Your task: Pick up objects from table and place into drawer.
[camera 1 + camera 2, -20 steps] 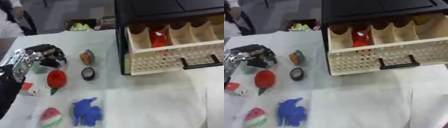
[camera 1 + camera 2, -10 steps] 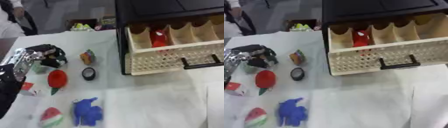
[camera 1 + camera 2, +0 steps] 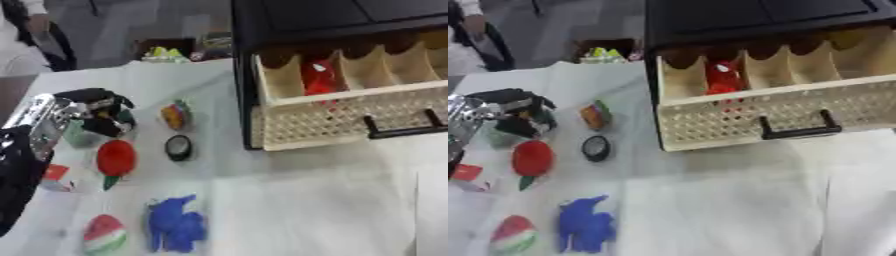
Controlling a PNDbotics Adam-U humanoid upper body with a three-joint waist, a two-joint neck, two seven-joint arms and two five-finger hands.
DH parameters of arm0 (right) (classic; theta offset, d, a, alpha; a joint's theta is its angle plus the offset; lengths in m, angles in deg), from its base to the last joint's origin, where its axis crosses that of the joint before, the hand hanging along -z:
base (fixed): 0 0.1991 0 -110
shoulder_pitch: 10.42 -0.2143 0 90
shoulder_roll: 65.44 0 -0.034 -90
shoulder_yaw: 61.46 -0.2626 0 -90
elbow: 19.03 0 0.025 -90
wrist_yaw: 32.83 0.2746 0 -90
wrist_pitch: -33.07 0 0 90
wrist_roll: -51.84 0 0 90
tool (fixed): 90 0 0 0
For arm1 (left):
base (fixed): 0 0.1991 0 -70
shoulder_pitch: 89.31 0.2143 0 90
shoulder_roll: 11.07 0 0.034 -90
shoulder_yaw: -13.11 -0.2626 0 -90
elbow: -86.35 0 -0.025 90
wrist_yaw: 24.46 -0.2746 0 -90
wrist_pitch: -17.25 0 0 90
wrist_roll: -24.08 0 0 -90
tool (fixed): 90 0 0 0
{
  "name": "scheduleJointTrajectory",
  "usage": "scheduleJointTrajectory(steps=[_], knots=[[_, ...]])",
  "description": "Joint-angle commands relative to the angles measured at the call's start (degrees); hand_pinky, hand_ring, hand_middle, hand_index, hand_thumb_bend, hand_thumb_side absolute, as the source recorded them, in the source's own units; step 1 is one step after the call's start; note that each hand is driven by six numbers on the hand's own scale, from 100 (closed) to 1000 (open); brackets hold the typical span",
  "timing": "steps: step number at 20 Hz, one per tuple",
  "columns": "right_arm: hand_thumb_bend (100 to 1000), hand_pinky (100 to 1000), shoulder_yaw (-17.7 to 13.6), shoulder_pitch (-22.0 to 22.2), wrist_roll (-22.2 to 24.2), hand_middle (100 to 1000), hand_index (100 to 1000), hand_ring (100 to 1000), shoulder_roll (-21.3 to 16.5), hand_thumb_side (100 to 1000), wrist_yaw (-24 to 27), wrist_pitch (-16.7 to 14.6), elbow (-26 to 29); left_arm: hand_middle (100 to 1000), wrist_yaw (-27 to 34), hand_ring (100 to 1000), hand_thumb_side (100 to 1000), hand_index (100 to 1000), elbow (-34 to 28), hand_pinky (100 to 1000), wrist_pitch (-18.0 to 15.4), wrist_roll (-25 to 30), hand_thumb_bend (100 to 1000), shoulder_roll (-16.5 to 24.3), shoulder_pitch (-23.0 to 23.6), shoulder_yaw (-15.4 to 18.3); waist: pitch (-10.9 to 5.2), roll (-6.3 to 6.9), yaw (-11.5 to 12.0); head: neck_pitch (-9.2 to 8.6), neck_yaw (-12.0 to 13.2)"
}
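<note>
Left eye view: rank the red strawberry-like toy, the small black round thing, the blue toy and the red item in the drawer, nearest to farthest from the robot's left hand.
From the left hand:
1. Red strawberry-like toy, just below it.
2. Small black round thing, to its right.
3. Blue toy, near the front edge.
4. Red item, inside the drawer, far right.

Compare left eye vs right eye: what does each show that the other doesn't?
Only the left eye: more of the black arm at the left edge. Only the right eye: more bare table right of the drawer handle. Both: left hand over the table's left side, red item in the open drawer, red round toy, blue toy.
</note>
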Motion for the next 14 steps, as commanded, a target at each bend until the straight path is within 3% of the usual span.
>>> scheduleJointTrajectory(steps=[1,14], knots=[[221,313,-0.6,-0.2,-0.3,442,748,468,-0.8,657,0.3,0.0,0.9,509,-0.7,621,627,892,0.0,444,0.1,-0.6,100,0.9,-0.5,-0.1,-1.44,-0.41,0.1,-0.82,0.1],[220,310,-0.9,0.2,-0.3,441,744,467,-0.5,657,0.3,0.3,0.9,463,0.2,563,519,844,-0.2,362,0.1,-2.5,100,0.5,-0.7,-0.6,-1.56,-0.40,0.1,-0.75,0.1]])
